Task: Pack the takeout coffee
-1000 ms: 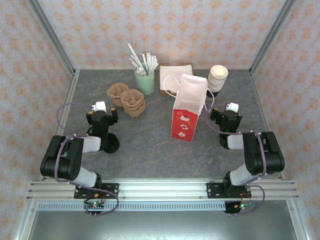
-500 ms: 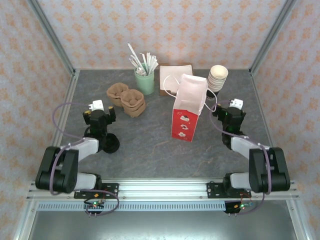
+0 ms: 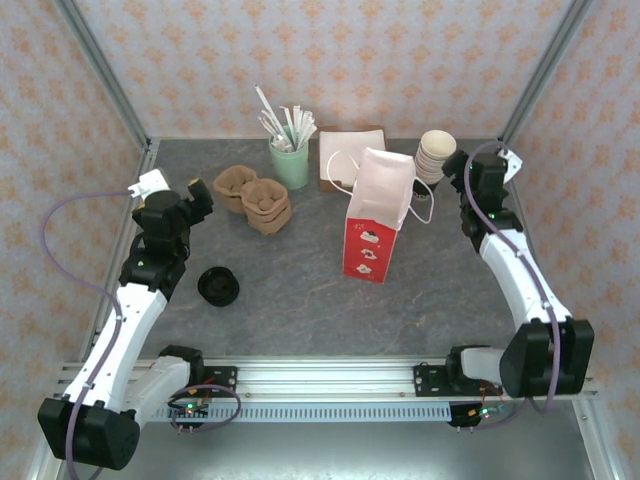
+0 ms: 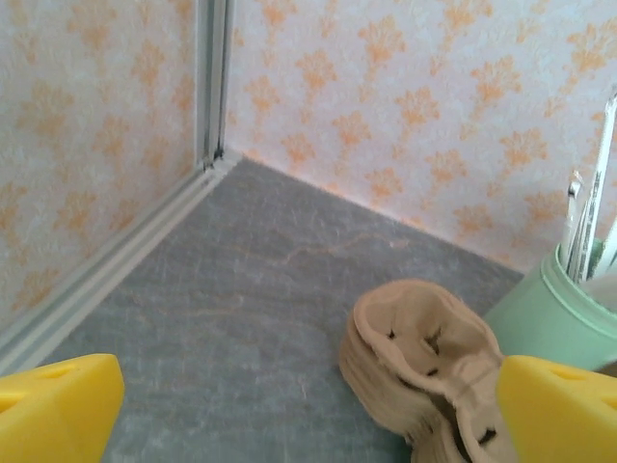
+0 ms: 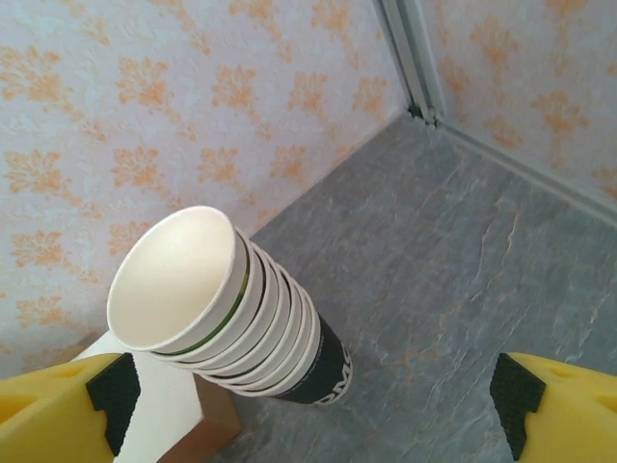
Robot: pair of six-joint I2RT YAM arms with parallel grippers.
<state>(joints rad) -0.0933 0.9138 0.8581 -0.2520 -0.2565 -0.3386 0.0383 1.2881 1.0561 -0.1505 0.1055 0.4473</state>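
Note:
A small stack of round black cup lids lies on the grey table at front left. The red-and-white paper bag [image 3: 377, 218] stands open-topped in the middle. My left gripper [image 3: 192, 194] hangs behind the lids, well apart from them, open; in the left wrist view its yellow fingertips [image 4: 58, 405] sit wide apart over the table and a brown pulp cup carrier. My right gripper [image 3: 463, 172] is at the back right beside the stack of cream cups [image 3: 435, 155], open, with nothing between its fingers [image 5: 564, 405].
Brown pulp cup carriers [image 3: 255, 198] [image 4: 424, 357] lie just right of my left gripper. A mint cup with straws [image 3: 290, 160] [image 4: 559, 318] and a brown box with white napkins [image 3: 345, 150] stand at the back. The cup stack [image 5: 231, 309] is below my right gripper. Walls enclose three sides.
Both arms have stretched out toward the back. The left gripper rose away from the lids, which now lie uncovered. The right gripper moved up beside the cup stack.

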